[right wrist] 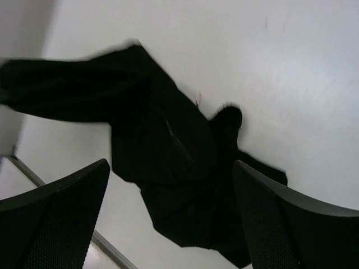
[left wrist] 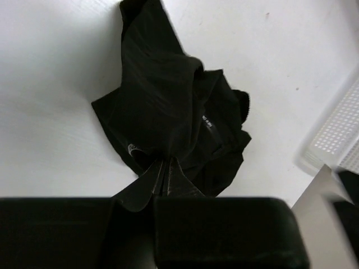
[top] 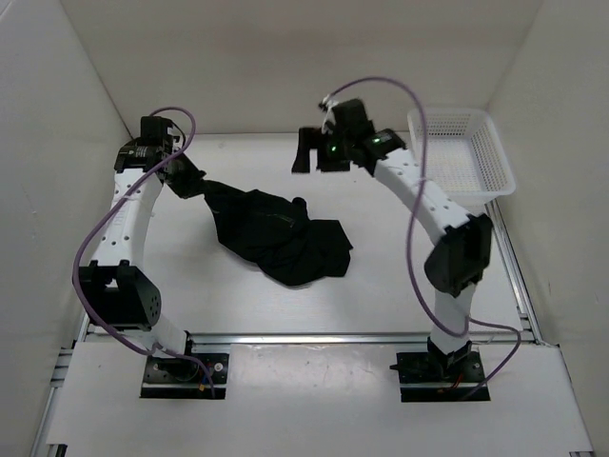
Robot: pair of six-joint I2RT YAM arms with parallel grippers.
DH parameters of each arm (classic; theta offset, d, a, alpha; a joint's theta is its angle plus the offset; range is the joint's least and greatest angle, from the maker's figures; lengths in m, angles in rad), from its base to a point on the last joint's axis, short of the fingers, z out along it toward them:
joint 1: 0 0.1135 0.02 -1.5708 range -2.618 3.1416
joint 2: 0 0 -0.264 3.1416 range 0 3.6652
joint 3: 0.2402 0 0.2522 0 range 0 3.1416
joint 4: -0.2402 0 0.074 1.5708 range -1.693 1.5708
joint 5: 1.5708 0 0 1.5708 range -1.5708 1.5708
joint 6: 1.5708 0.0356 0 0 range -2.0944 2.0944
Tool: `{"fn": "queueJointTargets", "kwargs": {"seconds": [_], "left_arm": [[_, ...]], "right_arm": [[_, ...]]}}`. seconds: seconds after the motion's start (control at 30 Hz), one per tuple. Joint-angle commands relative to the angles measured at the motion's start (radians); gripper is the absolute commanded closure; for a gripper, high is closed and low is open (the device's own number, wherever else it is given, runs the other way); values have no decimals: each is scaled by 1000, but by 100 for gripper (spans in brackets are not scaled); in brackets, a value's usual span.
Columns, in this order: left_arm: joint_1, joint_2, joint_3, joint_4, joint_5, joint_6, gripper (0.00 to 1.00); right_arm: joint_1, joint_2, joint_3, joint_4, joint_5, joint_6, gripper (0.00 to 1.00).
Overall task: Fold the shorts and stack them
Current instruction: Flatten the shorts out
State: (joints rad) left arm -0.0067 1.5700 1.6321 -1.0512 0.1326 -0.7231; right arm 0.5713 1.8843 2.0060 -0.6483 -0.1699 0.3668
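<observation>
The black shorts lie crumpled in a heap at the middle of the white table. My left gripper is shut on the shorts' upper left edge and holds that part pulled taut toward the left. In the left wrist view the cloth bunches into the closed fingers. My right gripper hangs open and empty in the air behind the shorts, apart from them. In the right wrist view the shorts lie well below between the spread fingers.
A white mesh basket stands at the back right; its corner shows in the left wrist view. White walls close in the table on the left, back and right. A metal rail runs along the near edge.
</observation>
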Motion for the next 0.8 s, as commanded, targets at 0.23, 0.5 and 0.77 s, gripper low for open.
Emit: {"fn": "queueJointTargets", "kwargs": {"seconds": [0.23,0.5,0.77], "left_arm": [[1,-24,-41,-13,-1,28,90],[1,34,47,-23,-1,56,90],[-10,271,556,-142,107,67,90]], "right_arm": [[42,268,-132,-34,-72,-18,17],[32,300,42,-24,-163,-8,100],[-119,205,373,-59,-82,9,100]]}}
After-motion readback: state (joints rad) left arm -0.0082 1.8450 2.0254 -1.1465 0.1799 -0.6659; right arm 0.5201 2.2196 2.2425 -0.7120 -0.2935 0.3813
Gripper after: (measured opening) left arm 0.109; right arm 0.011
